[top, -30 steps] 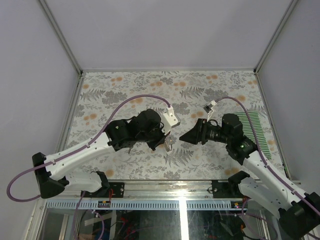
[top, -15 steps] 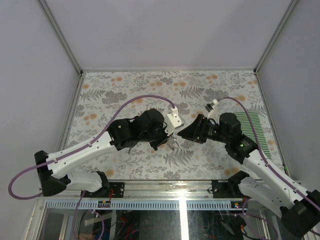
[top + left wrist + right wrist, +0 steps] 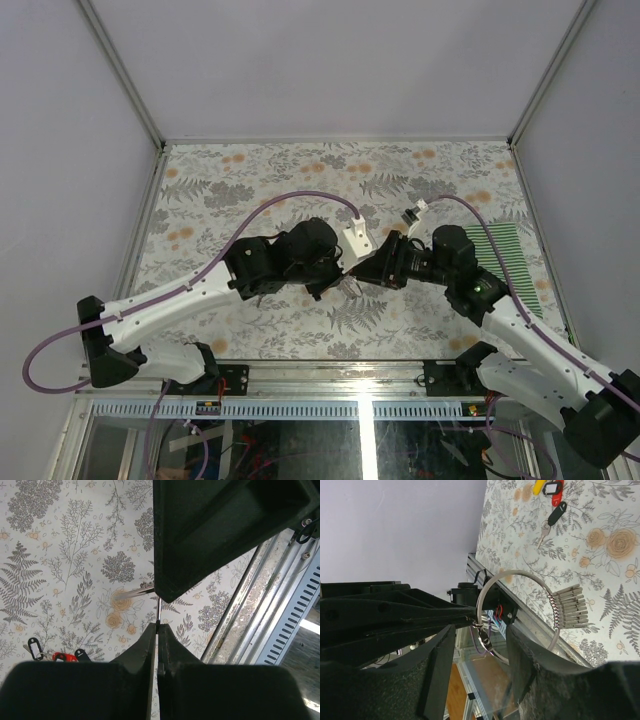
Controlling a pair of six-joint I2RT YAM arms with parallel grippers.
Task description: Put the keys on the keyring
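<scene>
Right wrist: thin, seemingly coiled keyring (image 3: 566, 607)

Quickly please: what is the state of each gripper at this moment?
Left gripper: closed on the keyring wire.
Right gripper: open, the keyring in its gap, not clamped.

The keyring (image 3: 520, 570) is shiny silver metal wire; the keys (image 3: 556, 496) carry glossy plastic tags.

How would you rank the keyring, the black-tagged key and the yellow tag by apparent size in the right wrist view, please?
1. keyring, largest, though nearest the camera.
2. black-tagged key.
3. yellow tag, smallest, though cropped by the frame edge.
</scene>
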